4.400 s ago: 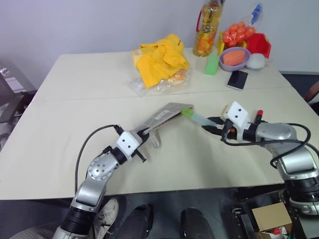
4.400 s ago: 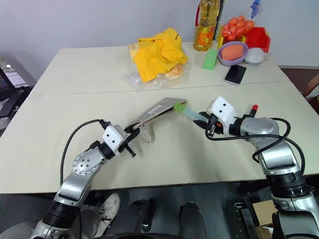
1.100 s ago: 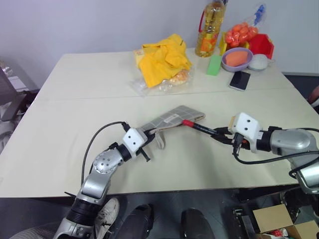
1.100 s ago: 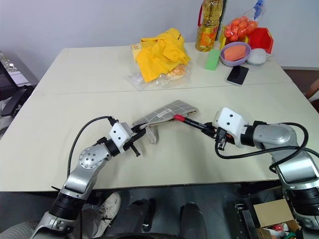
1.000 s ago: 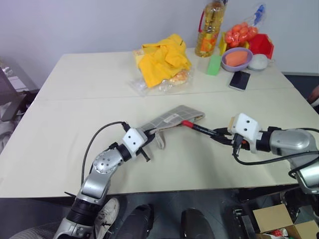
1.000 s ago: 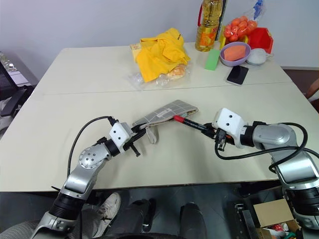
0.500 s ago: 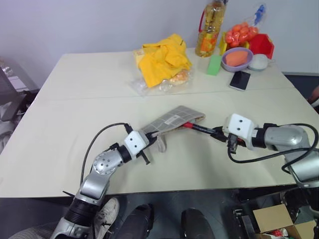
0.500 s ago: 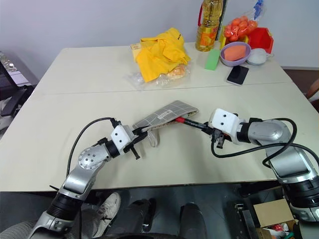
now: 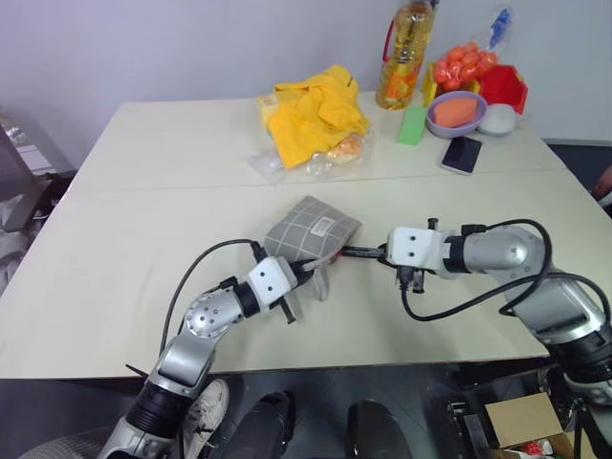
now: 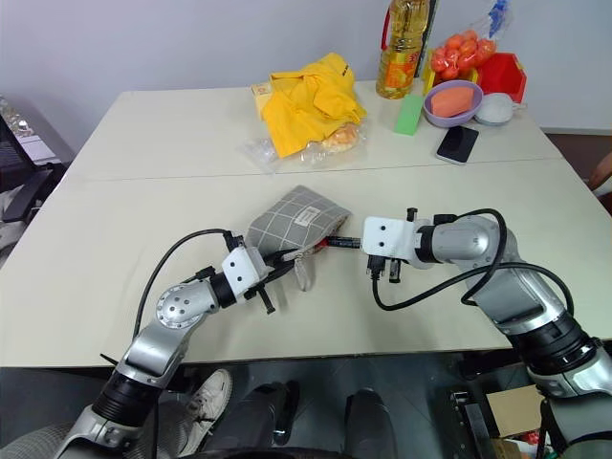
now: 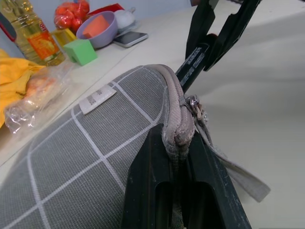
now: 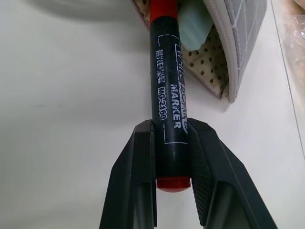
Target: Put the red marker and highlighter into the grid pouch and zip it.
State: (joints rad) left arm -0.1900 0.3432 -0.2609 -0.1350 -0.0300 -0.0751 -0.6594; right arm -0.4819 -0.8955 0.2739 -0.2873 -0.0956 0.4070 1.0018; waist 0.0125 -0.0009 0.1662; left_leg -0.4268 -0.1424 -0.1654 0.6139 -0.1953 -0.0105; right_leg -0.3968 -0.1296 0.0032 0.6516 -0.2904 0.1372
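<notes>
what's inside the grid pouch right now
Through the grid pouch's open mouth: a dotted lining, a pale green piece, likely the highlighter, and the front end of the red marker, gripped by the right hand. Fabric hides anything deeper.

The flat grey fabric grid pouch (image 9: 311, 226) with white grid lines and a small white label is being propped up off the table, its open mouth showing a dotted beige lining. The slim red marker (image 12: 167, 90), black-barrelled with white lettering and a red end, is being poked into that mouth. The pale highlighter (image 12: 194, 26) is lying inside the pouch, beside the marker.
</notes>
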